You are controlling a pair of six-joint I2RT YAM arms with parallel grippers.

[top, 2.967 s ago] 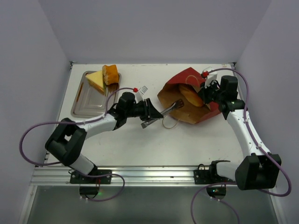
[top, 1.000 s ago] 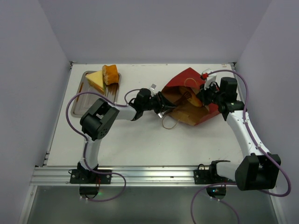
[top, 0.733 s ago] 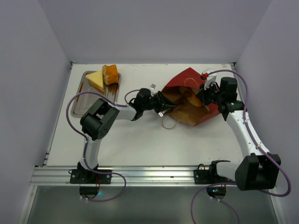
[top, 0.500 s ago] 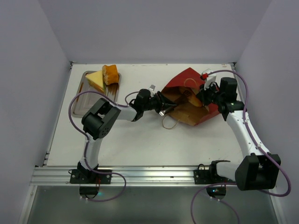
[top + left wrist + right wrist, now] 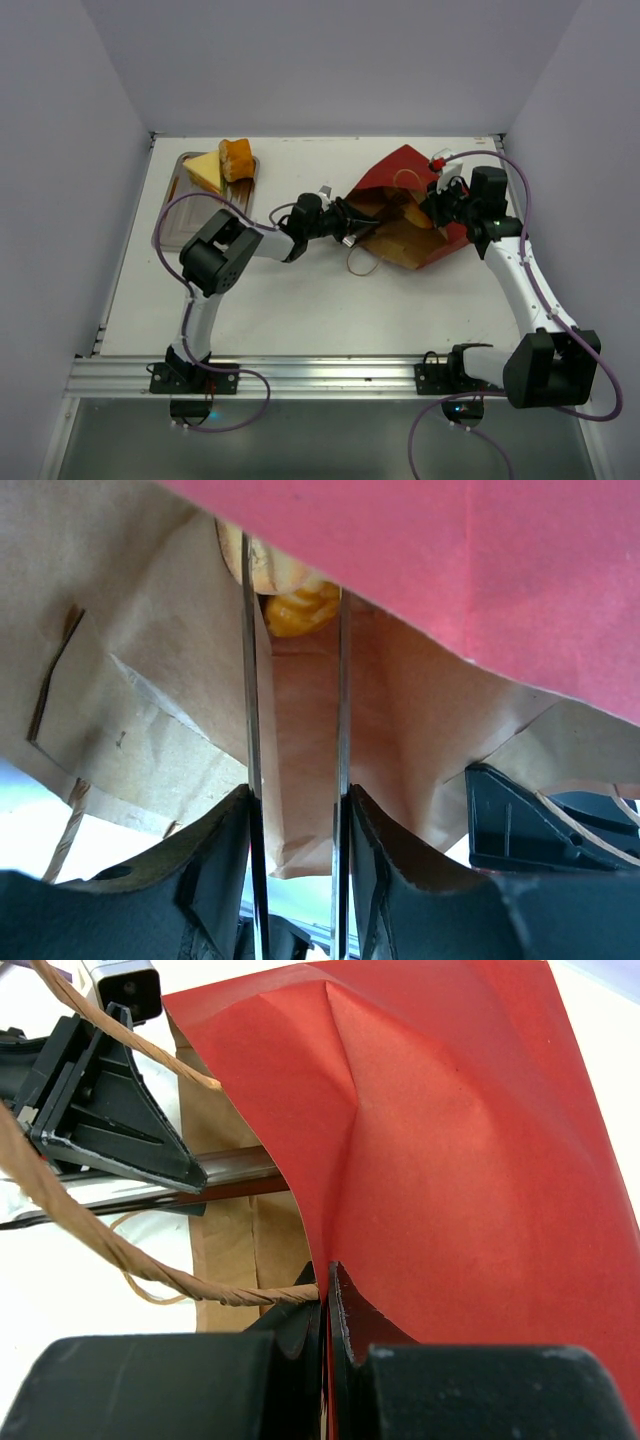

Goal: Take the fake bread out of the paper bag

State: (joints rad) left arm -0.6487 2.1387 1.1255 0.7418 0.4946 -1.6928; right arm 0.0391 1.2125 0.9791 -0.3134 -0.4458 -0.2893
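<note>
A smooth white surface [image 5: 300,300] carries a red paper bag [image 5: 405,170] tipped over at the right, its plain brown inside facing left. A thin tan string handle [image 5: 358,262] lies looped just beside its mouth. The left claw [image 5: 294,575] reaches inside, its two thin flat metal blades apart, with rounded golden fake bread [image 5: 300,605] at their tips; whether they touch it cannot be told. The right claw [image 5: 325,1295] is pinched together on the bag's creased red edge. Farther left, a shallow steel tray [image 5: 175,225] holds a yellow wedge [image 5: 205,172] and a brown crusty chunk [image 5: 237,158].
</note>
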